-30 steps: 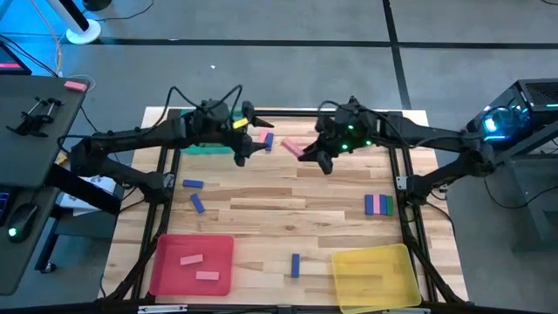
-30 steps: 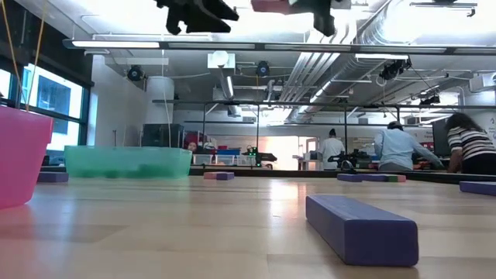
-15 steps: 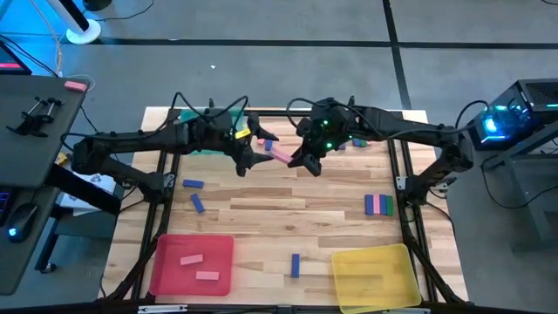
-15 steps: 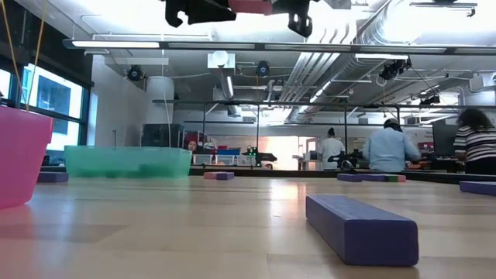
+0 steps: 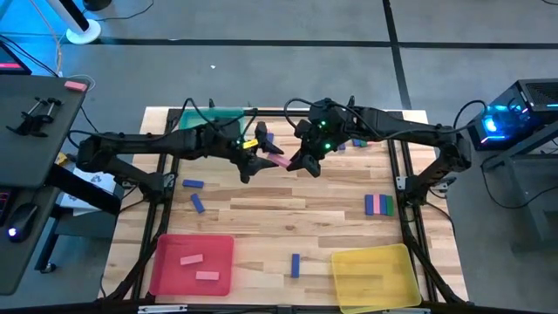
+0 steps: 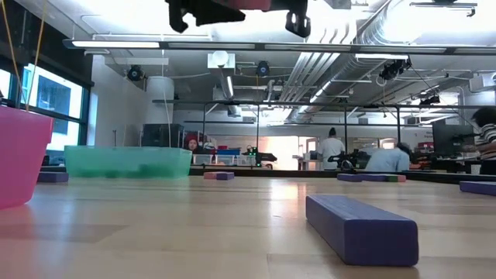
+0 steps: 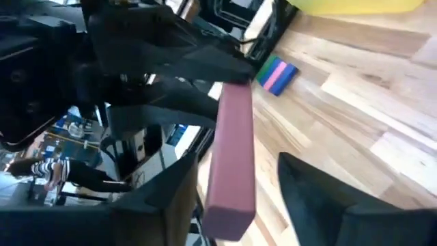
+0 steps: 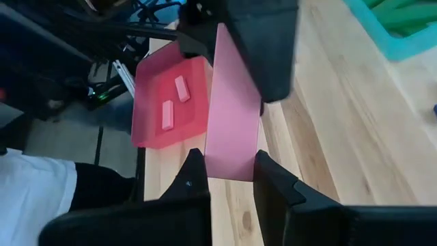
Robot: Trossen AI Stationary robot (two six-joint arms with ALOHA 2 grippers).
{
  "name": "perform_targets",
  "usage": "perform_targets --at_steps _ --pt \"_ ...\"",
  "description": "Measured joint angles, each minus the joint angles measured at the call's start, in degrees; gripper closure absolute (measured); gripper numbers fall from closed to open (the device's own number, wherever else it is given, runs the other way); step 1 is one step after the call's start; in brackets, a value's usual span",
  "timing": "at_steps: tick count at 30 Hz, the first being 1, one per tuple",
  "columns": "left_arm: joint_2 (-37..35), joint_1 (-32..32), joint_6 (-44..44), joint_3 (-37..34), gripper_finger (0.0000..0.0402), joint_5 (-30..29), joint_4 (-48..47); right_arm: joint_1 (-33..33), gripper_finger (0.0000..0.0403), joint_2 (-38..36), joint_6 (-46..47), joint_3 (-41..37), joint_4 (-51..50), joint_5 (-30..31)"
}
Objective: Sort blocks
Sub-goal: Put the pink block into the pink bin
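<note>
A pink block hangs in the air over the far middle of the table, between my two grippers. My right gripper is shut on it from the table's right. My left gripper comes from the left, open. Its fingers stand on either side of the block's free end, with a gap showing beside it. In the low view only the two grippers' undersides and the block show at the top edge. Other blocks lie flat on the table: blue ones and a green, pink and blue row. My right gripper pinches the pink block between its two fingers by the end nearest it. The fingers come from the table's right, slanting down, and lie along the block. The block sticks out past the fingertips toward my left gripper, lifted clear of the table.
A green tray stands at the far left. A red tray with two pink blocks is at the near left and a yellow tray at the near right. A blue block lies close to the low camera. People move in the room behind.
My right gripper has carried the pink block toward the table's left and then kept still. My left gripper has gone toward the right and a little toward the near edge, and its fingers now stand around the block's free end.
</note>
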Motion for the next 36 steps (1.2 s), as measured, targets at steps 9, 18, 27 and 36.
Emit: perform_targets --at_steps 9,18,27,36 --pt "-0.02 -0.71 0.51 0.06 0.0331 0.46 2.48 -0.07 0.0369 0.00 0.55 0.00 -0.20 -0.74" --pt "-0.28 -0.97 -1.23 0.13 0.0375 -0.38 1.05 -0.77 0.0282 -0.23 7.12 -0.09 1.69 -3.23" --pt "-4.65 4.46 -21.80 -0.05 0.0375 -12.95 -17.34 -5.31 0.0152 -6.14 9.32 -0.07 0.59 -5.67" --pt "-11.48 41.05 -69.58 -17.60 0.0375 -8.67 -24.60 -10.19 0.0142 -8.43 4.57 -0.07 -3.93 7.51"
